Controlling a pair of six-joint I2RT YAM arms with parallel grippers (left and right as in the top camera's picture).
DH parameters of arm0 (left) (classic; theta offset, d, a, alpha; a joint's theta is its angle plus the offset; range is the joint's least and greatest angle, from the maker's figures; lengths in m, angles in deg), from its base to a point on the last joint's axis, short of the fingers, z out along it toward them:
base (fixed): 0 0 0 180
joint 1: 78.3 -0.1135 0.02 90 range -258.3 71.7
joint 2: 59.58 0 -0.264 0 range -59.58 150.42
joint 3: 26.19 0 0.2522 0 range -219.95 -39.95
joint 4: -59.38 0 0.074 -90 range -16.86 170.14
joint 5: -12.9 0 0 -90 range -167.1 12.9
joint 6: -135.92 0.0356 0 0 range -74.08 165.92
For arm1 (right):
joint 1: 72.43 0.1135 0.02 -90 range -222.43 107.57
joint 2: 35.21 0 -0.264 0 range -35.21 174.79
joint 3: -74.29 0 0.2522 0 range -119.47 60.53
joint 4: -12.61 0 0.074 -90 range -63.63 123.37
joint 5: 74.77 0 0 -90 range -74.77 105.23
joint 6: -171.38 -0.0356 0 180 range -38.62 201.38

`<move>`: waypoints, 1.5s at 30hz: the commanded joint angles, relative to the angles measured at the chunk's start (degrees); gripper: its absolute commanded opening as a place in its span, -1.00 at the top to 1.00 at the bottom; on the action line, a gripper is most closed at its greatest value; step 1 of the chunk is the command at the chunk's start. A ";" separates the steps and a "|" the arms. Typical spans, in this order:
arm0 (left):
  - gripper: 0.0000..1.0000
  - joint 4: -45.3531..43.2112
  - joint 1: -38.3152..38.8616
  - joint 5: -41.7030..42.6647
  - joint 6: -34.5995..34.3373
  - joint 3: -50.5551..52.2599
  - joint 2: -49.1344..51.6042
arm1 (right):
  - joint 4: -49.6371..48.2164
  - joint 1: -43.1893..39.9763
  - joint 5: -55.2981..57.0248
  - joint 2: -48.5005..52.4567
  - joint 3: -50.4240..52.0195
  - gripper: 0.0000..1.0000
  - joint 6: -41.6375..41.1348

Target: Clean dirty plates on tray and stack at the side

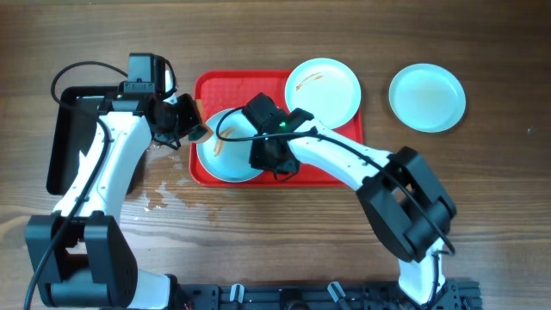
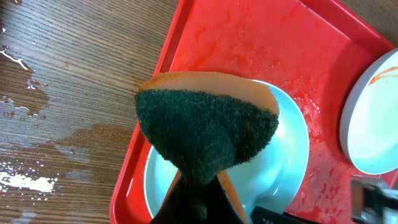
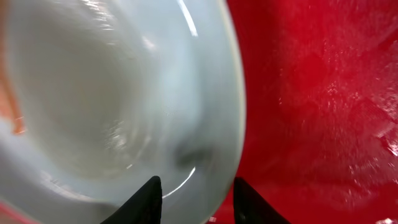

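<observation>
Where the overhead cam looks down, the red tray [image 1: 245, 86] holds 2 plates: the front plate [image 1: 225, 159] at its left-front w/ an orange-brown streak, and the streaked plate [image 1: 323, 90] at its back-right corner, sauce marks near its rim. A third plate [image 1: 427, 97] sits off the tray on the table [image 1: 482, 215] to the right, looking clean. A black tray [image 1: 53, 146] lies far left and a puddle [image 1: 159, 194] wets the wood by it. The left arm reaches in to the tray's left edge, left gripper [image 1: 191, 127] pinching a sponge [image 1: 201, 132]. The right arm stretches across the tray's front, right gripper [image 1: 267, 155] over the front plate. At the left wrist, the left gripper [image 2: 199, 199] is clamped on the sponge [image 2: 205, 124], green scour side facing the cam, orange backing behind, hanging above the front plate [image 2: 292, 155]. The red tray [image 2: 249, 37] is wet and smeared; the streaked plate [image 2: 373, 124] shows at the right edge. At the right wrist, the right gripper [image 3: 199, 199] has narrowish jaws straddling the front plate [image 3: 112, 93] rim, one finger inside, one over the red tray [image 3: 311, 93]; can't tell if they actually pinch it.
</observation>
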 commanded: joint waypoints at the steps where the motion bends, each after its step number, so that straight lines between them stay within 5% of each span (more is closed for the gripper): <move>1: 0.92 0.00 0.20 -0.55 1.29 -0.57 0.33 | -0.33 0.28 2.16 2.34 0.76 0.27 -2.16; 8: 0.92 0.02 0.22 -0.55 1.31 -0.57 0.33 | -0.46 -0.15 7.69 2.34 0.76 0.63 -0.22; 12: 0.92 0.24 0.22 -0.55 1.33 -0.57 0.33 | -3.26 -0.92 7.63 2.34 0.76 0.90 9.46; 20: 0.92 1.66 0.26 3.34 2.43 -0.57 0.33 | -11.87 -1.77 8.35 2.34 0.76 0.91 32.65; 31: 0.92 2.95 2.97 4.22 2.97 -0.57 0.33 | -14.75 -3.69 11.67 2.34 0.76 0.91 27.08; 45: 0.92 -2.08 8.87 4.04 -0.96 -0.57 7.69 | -12.41 -8.55 -1.90 2.34 0.76 0.91 23.41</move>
